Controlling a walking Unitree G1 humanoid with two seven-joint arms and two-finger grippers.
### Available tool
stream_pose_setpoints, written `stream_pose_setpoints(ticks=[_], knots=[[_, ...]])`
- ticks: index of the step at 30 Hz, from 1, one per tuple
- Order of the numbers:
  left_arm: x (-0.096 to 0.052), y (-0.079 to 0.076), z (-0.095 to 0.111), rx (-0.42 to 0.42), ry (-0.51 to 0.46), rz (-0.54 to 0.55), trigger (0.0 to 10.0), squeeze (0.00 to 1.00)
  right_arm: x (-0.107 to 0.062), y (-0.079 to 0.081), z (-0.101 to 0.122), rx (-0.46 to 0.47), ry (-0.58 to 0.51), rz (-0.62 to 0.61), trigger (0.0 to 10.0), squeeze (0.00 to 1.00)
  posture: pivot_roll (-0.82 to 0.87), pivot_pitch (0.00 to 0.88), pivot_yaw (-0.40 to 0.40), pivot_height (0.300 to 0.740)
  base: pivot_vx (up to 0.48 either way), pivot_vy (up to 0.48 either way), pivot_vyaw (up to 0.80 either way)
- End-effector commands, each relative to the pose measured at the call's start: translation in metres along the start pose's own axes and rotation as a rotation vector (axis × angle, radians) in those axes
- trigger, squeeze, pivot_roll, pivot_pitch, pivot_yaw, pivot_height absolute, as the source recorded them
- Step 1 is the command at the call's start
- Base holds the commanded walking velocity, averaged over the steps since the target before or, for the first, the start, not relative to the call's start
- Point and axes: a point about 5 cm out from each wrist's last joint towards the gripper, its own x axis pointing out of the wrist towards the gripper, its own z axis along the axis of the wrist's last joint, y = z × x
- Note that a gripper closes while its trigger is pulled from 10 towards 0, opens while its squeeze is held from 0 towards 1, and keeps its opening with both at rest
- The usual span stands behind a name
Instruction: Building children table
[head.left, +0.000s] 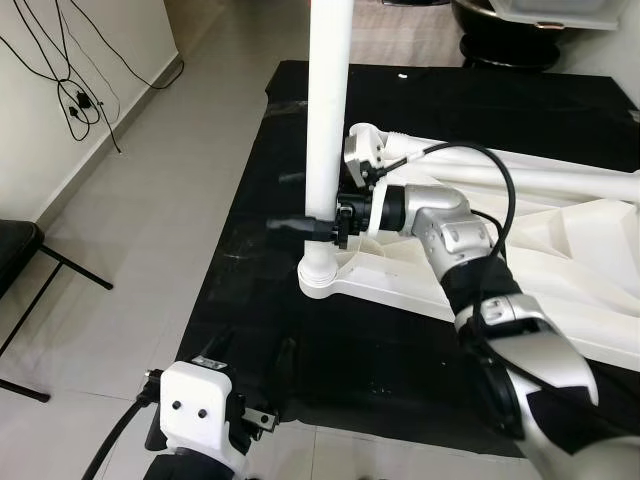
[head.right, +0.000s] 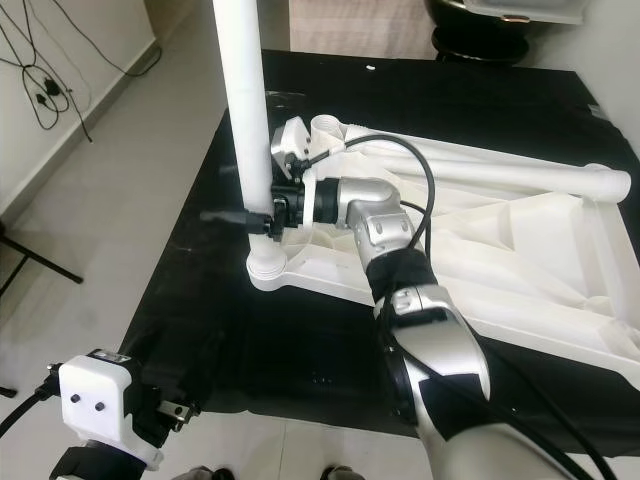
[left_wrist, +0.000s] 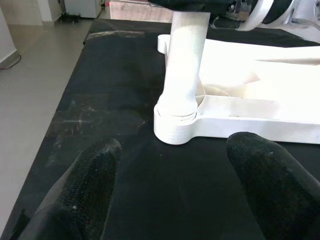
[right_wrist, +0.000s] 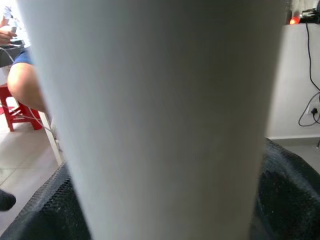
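Observation:
A white plastic table top (head.left: 560, 270) lies upside down on a black mat (head.left: 250, 300). A white round table leg (head.left: 328, 130) stands upright in the socket (head.left: 320, 282) at the top's near left corner. My right gripper (head.left: 300, 226) is shut on this leg a little above the socket, its black fingers (right_wrist: 285, 190) on both sides of the leg (right_wrist: 165, 120). My left gripper (left_wrist: 170, 200) hangs low at the mat's near edge, open and holding nothing, facing the same leg (left_wrist: 187, 60). Another leg (head.left: 540, 180) lies along the top's far side.
Black cables (head.left: 70, 90) hang on the wall at the left. A dark chair (head.left: 15, 260) stands at the left edge. A black and white object (head.left: 520, 30) sits beyond the mat. A seated person's leg (right_wrist: 22, 85) and a red stool (right_wrist: 15, 112) are seen past the table leg.

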Motion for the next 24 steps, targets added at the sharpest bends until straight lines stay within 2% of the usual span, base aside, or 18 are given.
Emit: stream_pose_setpoints(ticks=[1, 6, 13, 15, 17, 20, 21, 22, 23, 24], knots=[[-0.003, 0.000, 0.001, 0.010, 0.009, 0.009, 10.0, 0.00, 0.009, 0.003, -0.001, -0.001, -0.011, 0.041, 0.0, 0.00, 0.12, 0.195, -0.043, 0.740, 0.000, 0.000, 0.00], [-0.004, -0.001, 0.001, 0.009, 0.012, 0.011, 10.0, 0.00, 0.008, 0.001, 0.001, 0.002, -0.024, 0.036, 0.0, 0.00, 0.12, 0.196, -0.043, 0.740, 0.000, 0.000, 0.00], [-0.002, 0.000, 0.000, 0.008, 0.011, 0.008, 10.0, 0.00, -0.014, -0.008, 0.002, -0.040, -0.049, -0.084, 0.0, 0.00, 0.10, 0.192, -0.033, 0.740, 0.000, 0.000, 0.00], [-0.002, 0.000, 0.000, 0.008, 0.011, 0.008, 10.0, 0.00, -0.014, -0.008, 0.002, -0.040, -0.049, -0.084, 0.0, 0.00, 0.10, 0.192, -0.033, 0.740, 0.000, 0.000, 0.00], [-0.001, 0.001, 0.000, 0.009, 0.010, 0.007, 10.0, 0.00, -0.030, -0.006, -0.004, -0.069, -0.038, -0.172, 0.0, 0.00, 0.09, 0.191, -0.034, 0.740, 0.000, 0.000, 0.00], [-0.001, 0.002, 0.000, 0.009, 0.009, 0.007, 10.0, 0.00, -0.037, -0.006, -0.009, -0.061, -0.034, -0.233, 0.0, 0.00, 0.08, 0.190, -0.034, 0.740, 0.000, 0.000, 0.00], [0.000, 0.003, -0.001, 0.009, 0.008, 0.007, 10.0, 0.00, -0.042, -0.002, -0.019, -0.027, -0.012, -0.346, 0.0, 0.00, 0.08, 0.188, -0.034, 0.740, 0.000, 0.000, 0.00], [0.000, 0.004, -0.001, 0.011, 0.007, 0.006, 10.0, 0.00, -0.053, 0.004, -0.042, -0.058, 0.134, -0.761, 0.0, 0.00, 0.07, 0.183, -0.024, 0.740, 0.000, 0.000, 0.00], [0.000, 0.004, -0.001, 0.011, 0.007, 0.006, 10.0, 0.00, -0.053, 0.004, -0.042, -0.058, 0.134, -0.761, 0.0, 0.00, 0.07, 0.183, -0.024, 0.740, 0.000, 0.000, 0.00], [0.000, 0.006, -0.001, 0.012, 0.006, 0.005, 10.0, 0.00, -0.071, 0.017, -0.054, -0.104, 0.214, -1.089, 0.0, 0.00, 0.07, 0.184, -0.020, 0.740, 0.000, 0.000, 0.00]])
